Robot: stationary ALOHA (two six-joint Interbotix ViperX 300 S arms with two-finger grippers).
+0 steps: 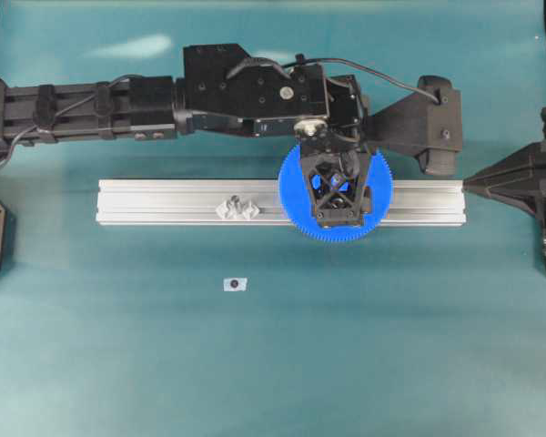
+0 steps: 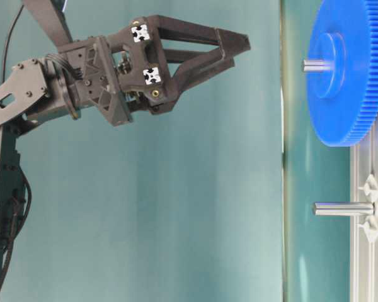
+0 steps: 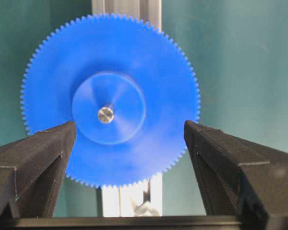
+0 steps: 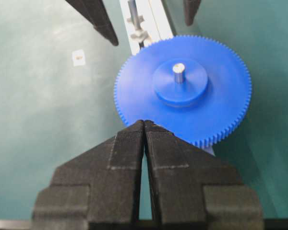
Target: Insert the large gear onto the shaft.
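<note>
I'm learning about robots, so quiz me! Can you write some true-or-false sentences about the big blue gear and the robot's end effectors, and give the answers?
1. The large gear sits on the shaft, whose silver tip pokes out of the hub. True.
2. The left end effector is squeezing the gear. False: it is open, and the table-level view shows a gap between it and the gear.
3. The right end effector is shut. True.
4. The gear is red. False: it is bright blue.
5. A second peg on the rail has a gear on it too. False: it stands bare.
</note>
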